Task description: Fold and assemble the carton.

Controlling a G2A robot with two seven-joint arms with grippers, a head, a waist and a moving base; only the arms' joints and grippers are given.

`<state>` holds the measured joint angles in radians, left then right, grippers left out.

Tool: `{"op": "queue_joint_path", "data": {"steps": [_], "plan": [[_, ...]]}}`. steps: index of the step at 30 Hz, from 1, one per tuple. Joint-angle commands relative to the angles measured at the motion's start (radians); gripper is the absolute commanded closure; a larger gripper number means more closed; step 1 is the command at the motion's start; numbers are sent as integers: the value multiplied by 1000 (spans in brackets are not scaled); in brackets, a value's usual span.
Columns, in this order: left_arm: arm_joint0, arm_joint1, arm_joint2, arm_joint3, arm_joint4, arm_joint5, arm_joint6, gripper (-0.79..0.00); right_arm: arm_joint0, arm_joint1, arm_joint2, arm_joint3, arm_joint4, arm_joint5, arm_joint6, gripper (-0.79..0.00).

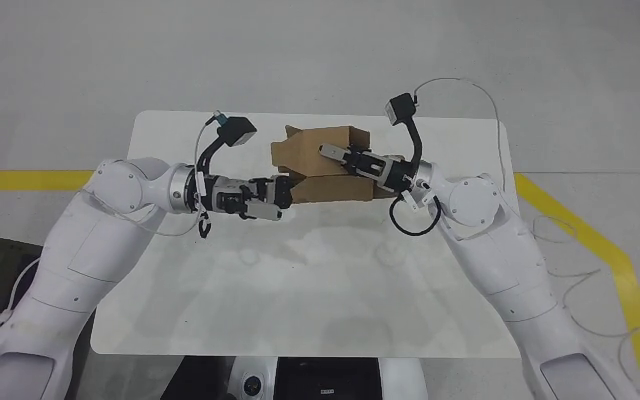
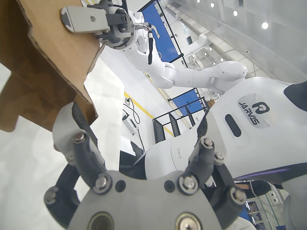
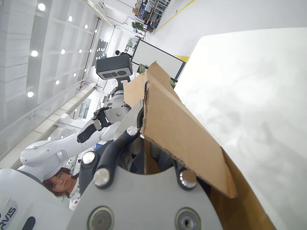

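Spread wide, the left hand lays one finger against the nearest corner of the carton, apparently to brace it rather than grip it. Just beyond that finger the brown carton seems to hang half-formed above the table, its flaps loose. Across from it, the right hand looks closed on the upper wall, pinching the board, probably to keep the shape square while a flap is folded.
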<state>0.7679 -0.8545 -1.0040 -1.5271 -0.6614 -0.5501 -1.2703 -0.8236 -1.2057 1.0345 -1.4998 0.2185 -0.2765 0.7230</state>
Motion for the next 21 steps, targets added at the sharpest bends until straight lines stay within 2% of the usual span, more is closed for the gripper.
{"op": "queue_joint_path", "data": {"steps": [1, 8, 21], "plan": [[-3, -2, 11, -1, -9, 7, -7, -785, 1, -2, -3, -5, -3, 0, -4, 0], [-21, -15, 53, -3, -32, 19, -19, -785, 9, -12, -21, -9, -1, -11, -21, 0], [-32, -26, 79, -1, -37, 31, -31, -785, 0, -18, -16, -25, -7, -17, -31, 0]]}}
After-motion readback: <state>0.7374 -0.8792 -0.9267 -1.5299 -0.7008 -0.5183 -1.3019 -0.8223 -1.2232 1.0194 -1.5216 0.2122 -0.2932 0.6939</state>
